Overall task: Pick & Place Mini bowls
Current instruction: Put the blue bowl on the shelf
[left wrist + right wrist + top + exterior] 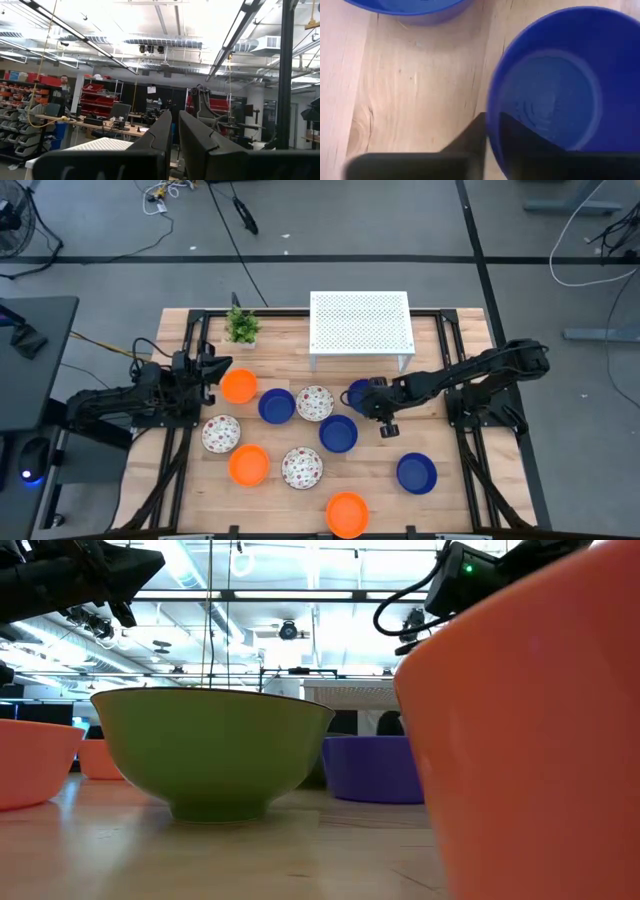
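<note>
I am pinching the rim of a blue bowl (555, 85) with my right gripper (492, 125), one finger inside and one outside (thin wall, so a rim grip suits). In the high view that bowl (358, 392) is sitting centre frame, just below the stand (361, 325). My right arm is reaching in from the right, wrist angled down. My left gripper (212, 370) is waiting at left, fingers nearly together, holding nothing.

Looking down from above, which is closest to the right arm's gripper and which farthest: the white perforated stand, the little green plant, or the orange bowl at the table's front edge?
From the right gripper, in the high view:
1. White perforated stand, just behind it, toward the table's back.
2. Orange bowl, at the front edge.
3. Green plant, at the back, over on the left arm's side.
</note>
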